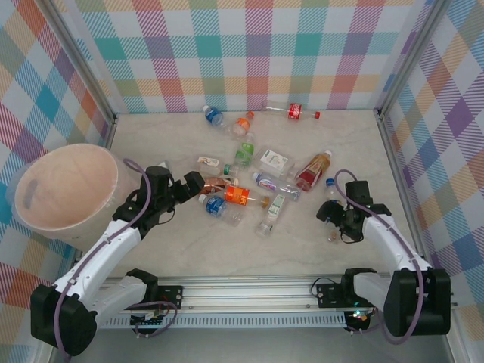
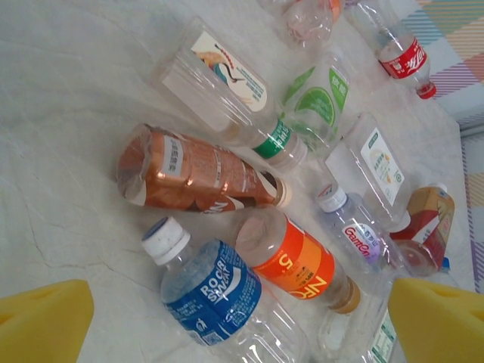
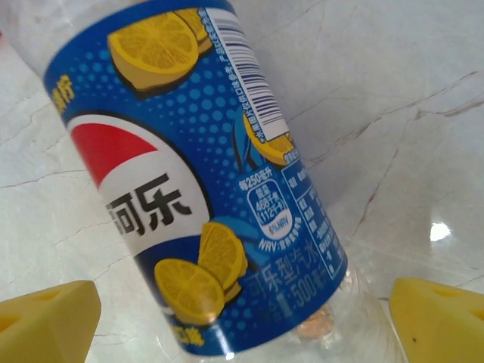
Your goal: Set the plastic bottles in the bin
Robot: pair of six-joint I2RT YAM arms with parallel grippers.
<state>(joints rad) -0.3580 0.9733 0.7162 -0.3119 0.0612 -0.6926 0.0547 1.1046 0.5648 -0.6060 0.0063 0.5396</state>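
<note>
Plastic bottles [image 1: 237,195] lie scattered across the middle of the pale marbled desk [image 1: 189,249], well apart from the pinkish bin [image 1: 68,181] over at the left. Left gripper [image 1: 193,186] hangs by the copper-labelled bottle [image 2: 197,170] and the blue-labelled bottle [image 2: 212,291], fingers spread wide, holding nothing. Right gripper [image 1: 330,215] straddles a blue Pepsi lemon bottle [image 3: 204,189], yellow pads [image 3: 45,321] released on either side, not touching it.

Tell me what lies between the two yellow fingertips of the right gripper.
A bottle with a blue lemon label is between them, on the table, seen in the right wrist view.
</note>
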